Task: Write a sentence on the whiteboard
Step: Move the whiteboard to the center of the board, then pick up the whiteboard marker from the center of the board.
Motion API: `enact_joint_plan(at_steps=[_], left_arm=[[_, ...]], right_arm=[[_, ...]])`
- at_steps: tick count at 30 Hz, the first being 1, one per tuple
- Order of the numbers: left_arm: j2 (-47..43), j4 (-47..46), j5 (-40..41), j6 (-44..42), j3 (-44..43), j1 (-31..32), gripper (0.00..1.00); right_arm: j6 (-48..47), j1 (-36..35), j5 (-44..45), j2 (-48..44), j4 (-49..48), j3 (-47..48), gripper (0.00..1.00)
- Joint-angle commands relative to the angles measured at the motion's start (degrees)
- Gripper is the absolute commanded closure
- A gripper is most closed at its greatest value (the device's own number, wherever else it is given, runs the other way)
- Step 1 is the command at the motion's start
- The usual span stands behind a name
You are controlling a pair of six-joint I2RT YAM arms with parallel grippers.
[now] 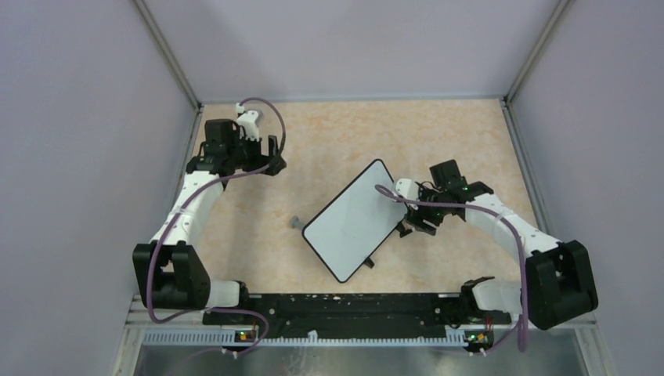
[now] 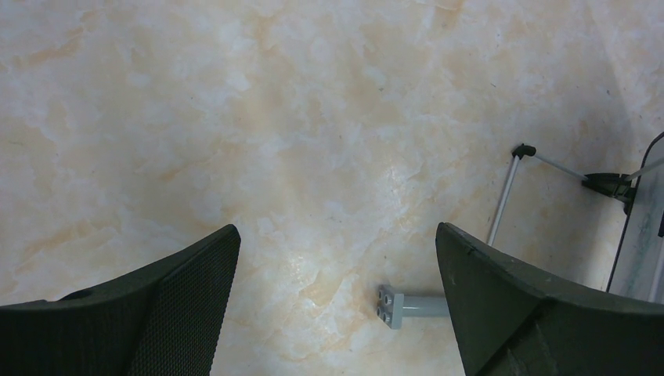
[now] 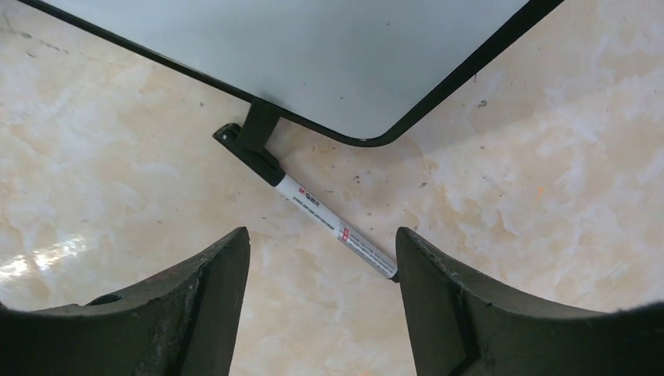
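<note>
The whiteboard lies angled mid-worktop, its face plain white. The right gripper hangs released beside the board's right edge, over a marker whose small print is unreadable. The left gripper gapes, holding nothing, near the far-left corner.

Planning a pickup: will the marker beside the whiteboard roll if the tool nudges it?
Probably: the marker is a slim round barrel lying flat on the smooth table, so a sideways nudge may roll it. It looks rigid, so should lift without bending.

Robot lab enclosure: plain walls, marbled tabletop
</note>
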State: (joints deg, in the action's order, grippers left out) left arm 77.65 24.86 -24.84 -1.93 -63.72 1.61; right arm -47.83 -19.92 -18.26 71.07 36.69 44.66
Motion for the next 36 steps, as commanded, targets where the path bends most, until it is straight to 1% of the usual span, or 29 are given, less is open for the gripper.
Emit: enact_joint_plan(at_steps=[1,7,10,15,18,23,27,29,33,36], left_arm=[[-2.1,0.2,-2.8,-2.0,-0.2,0.3,0.01],[-1.6,1.0,-4.5,-2.6,-0.4,0.3,0.01],[-1.4,1.3,-4.9,-3.1,-0.5,0.3,0.01],[-1.4,1.0,-5.9,-3.3,-0.3,0.3,0.01],[-1.4,0.9,-6.0,-3.3,-0.2,0.3,0.01],[-1.7,1.2,-6.1,-3.8,-0.4,0.3,0.01],[-1.7,1.8,-6.7,-4.3,-0.8,0.2,0.01],[-1.7,2.0,-7.4,-4.7,-1.1,0.3,0.01],[-1.6,3.2,-8.5,-5.2,-2.0,0.5,0.01],[-2.0,3.6,-8.6,-5.7,-2.5,0.7,0.01]], right_arm=[[-13.3,1.9,-3.0,2.7,-2.7,-0.8,0.34],[-19.3,4.1,-8.4,6.4,-5.9,-1.7,0.37],[-22.4,4.3,-8.7,8.8,-4.7,-1.5,0.39],[-25.3,4.3,-7.1,13.9,-2.6,-1.1,0.52],[-26.6,4.4,-6.0,15.5,-1.7,-1.8,0.58],[-27.3,4.3,-5.0,12.6,-2.0,-5.1,0.72],[-27.2,4.3,-4.8,7.9,-1.6,-7.9,0.82],[-27.0,4.3,-4.5,5.5,-1.3,-8.9,0.88],[-23.7,4.3,-6.5,2.4,2.1,-7.5,1.0],[-18.9,4.3,-9.7,0.2,5.2,-3.5,1.0]])
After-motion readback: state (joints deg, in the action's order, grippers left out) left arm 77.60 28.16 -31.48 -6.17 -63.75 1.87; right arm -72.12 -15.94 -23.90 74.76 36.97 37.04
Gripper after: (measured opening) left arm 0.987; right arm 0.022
